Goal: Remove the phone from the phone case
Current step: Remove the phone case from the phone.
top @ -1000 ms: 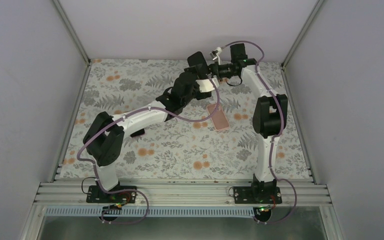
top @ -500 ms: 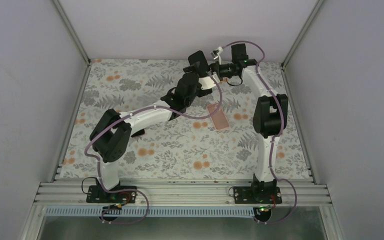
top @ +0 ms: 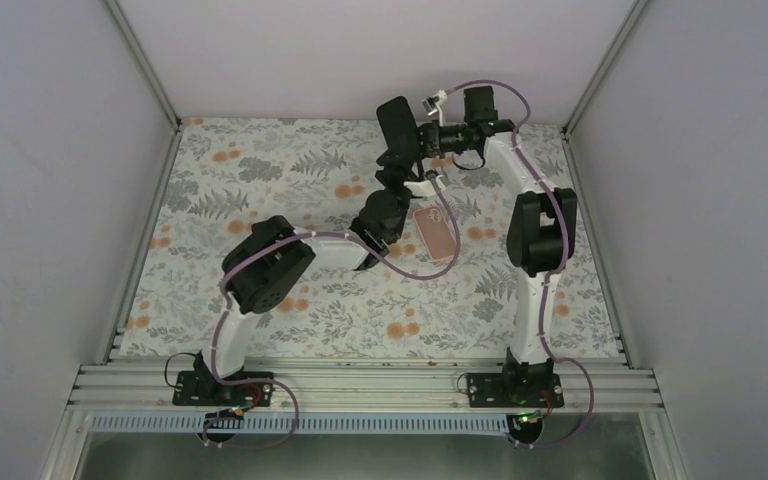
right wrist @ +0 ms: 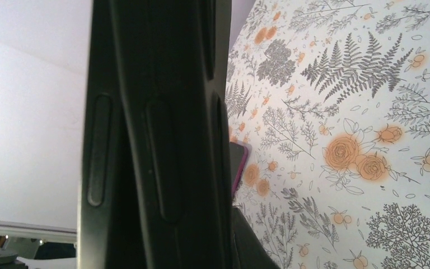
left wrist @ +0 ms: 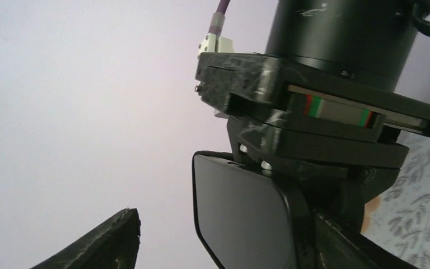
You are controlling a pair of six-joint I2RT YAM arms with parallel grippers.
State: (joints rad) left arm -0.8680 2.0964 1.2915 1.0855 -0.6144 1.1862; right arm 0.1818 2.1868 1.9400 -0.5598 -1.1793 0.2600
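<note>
The right gripper [top: 428,137] clamps the phone [left wrist: 241,218]. The left gripper [top: 405,130] gapes empty beside it (the pink phone case [top: 435,233] lies on the table [top: 260,170]).

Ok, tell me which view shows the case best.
Top external: the whole pink case lies flat on the table. Right wrist and left wrist show none of it.
</note>
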